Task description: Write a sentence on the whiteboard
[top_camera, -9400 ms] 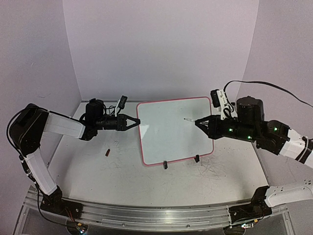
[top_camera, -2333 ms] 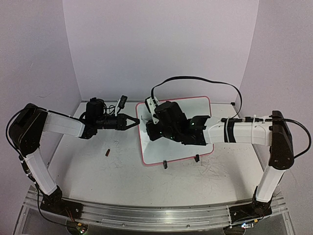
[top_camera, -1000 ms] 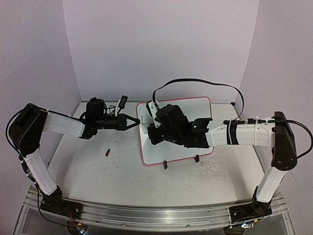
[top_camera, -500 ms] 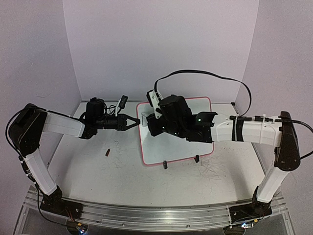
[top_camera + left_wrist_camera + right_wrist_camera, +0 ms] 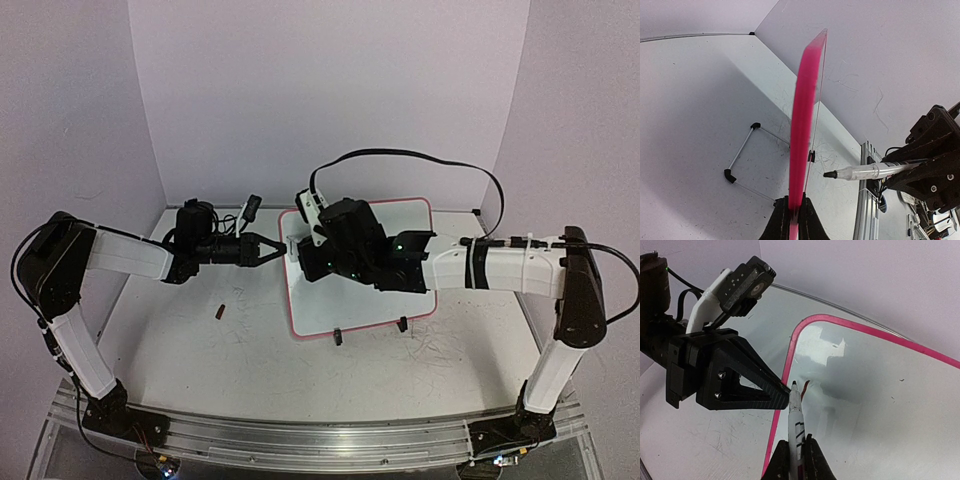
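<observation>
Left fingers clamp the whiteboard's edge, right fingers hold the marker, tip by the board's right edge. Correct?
One slip: the marker tip is by the whiteboard left edge, not the right, close beside the left fingers clamping the frame. The right wrist view shows it. The rest stands: the right fingers hold the marker.

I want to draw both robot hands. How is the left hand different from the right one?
The left hand pinches the pink edge of the whiteboard; the right hand pinches a marker. The left hand is at the board's side edge; the right hand reaches across its face. Both are black, two-fingered and shut.
</observation>
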{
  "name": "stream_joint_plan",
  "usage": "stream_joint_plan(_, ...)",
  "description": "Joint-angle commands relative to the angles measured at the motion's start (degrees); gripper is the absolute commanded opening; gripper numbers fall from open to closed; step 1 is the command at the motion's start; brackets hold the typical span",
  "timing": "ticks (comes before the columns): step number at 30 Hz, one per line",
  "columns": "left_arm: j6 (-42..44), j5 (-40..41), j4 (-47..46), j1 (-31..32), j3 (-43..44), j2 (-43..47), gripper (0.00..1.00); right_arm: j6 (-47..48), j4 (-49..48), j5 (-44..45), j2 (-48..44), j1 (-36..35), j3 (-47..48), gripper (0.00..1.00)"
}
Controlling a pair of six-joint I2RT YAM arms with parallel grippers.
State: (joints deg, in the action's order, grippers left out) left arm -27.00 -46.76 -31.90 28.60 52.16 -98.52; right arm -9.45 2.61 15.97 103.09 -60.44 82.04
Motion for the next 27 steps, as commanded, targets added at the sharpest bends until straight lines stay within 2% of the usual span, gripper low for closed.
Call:
stream_joint_plan(1, -0.3, 0.5, 1.3, 0.1, 1.6, 2.2, 0.0, 0.3, -1.5, 0.7, 1.0, 0.3, 2.6, 0.0)
stream_joint_plan(17, -0.4, 0.4, 1.4, 0.1, 1.7, 2.1, 0.0, 0.2, -1.5, -0.3, 2.7, 0.6, 4.0, 0.0)
stream_joint_plan(27, -0.3, 0.4, 1.3, 0.1, 1.7, 2.1, 0.0, -0.8, -0.5, 2.9, 2.4, 0.9, 3.1, 0.0)
